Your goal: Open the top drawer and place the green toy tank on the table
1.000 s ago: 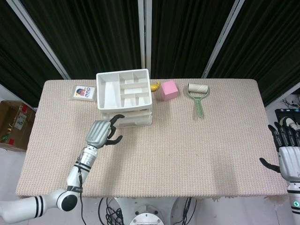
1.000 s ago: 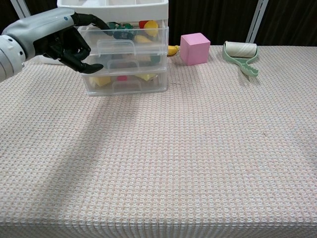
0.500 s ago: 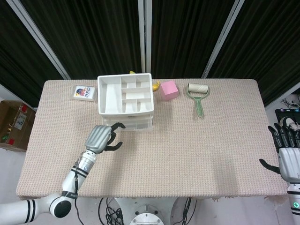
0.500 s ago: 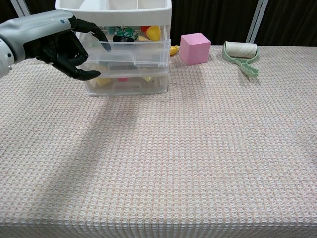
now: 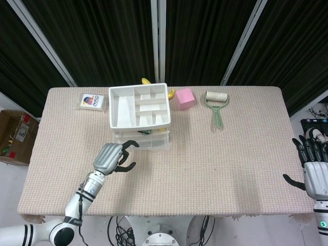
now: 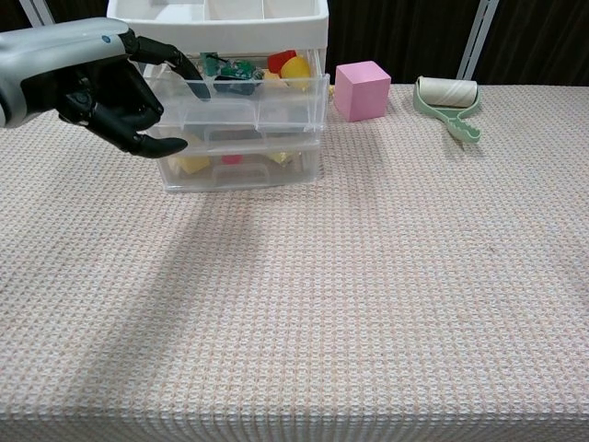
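The drawer unit [image 6: 244, 138] is a clear plastic stack standing at the far left-centre of the table [image 5: 215, 169], with a white divided tray [image 5: 139, 105] seated on its top. The top drawer [image 6: 248, 101] is pulled partly out toward the near edge, so its front projects past the drawers below it. The green toy tank [image 6: 230, 69] lies inside that top drawer, near its left-centre, beside a red piece [image 6: 281, 61] and a yellow ball [image 6: 295, 68]. More small coloured items show through the lower drawer fronts (too blurred to identify).

The left hand [image 6: 115, 87] is positioned at the front left corner of the top drawer. One finger [image 6: 175, 63] is extended and hooked over the drawer's upper front edge; the thumb [image 6: 156, 145] points forward below the drawer front, and the remaining fingers are curled in. The hand encloses no object; it only touches the drawer rim. The head view shows the same hand [image 5: 114, 156] just in front of the unit.

The right hand [image 5: 311, 164] hangs off the right edge of the table, fingers apart and pointing up, holding nothing.

Beside the unit, a pink cube [image 6: 361, 89] stands just right of it, a green-handled lint roller [image 6: 448, 101] lies further right, a yellow object [image 5: 169, 94] sits between unit and cube, and a small printed card box [image 5: 90, 101] lies to the left
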